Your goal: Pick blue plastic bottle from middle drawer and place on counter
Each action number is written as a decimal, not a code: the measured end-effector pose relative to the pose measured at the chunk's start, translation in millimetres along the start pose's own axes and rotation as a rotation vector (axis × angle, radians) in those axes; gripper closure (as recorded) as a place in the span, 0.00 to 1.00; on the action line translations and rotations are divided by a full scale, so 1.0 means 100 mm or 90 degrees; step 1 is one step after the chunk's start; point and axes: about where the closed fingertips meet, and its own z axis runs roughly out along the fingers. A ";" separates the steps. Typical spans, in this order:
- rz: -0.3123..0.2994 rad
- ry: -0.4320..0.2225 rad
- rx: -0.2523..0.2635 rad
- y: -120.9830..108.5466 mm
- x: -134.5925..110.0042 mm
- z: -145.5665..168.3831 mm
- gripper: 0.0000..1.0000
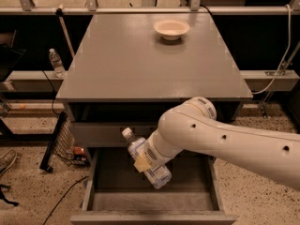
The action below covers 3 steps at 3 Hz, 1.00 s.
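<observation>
The blue plastic bottle, with white cap and a white-and-blue label, hangs tilted above the floor of the open middle drawer, cap up and to the left. My gripper is shut on the bottle's middle, at the end of the white arm that reaches in from the right. One yellowish finger pad shows against the label. The grey counter lies above and behind the drawer; the bottle is below its front edge.
A cream bowl sits at the counter's far middle. A closed drawer front is just above the open drawer. A clear water bottle stands on a ledge to the left. A black wire rack leans on the floor at left.
</observation>
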 end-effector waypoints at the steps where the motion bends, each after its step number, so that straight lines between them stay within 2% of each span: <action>1: -0.014 -0.009 0.017 0.00 -0.07 -0.18 1.00; 2: -0.054 -0.018 0.072 0.08 -0.22 -0.62 1.00; 3: -0.078 -0.021 0.105 0.09 -0.36 -0.91 1.00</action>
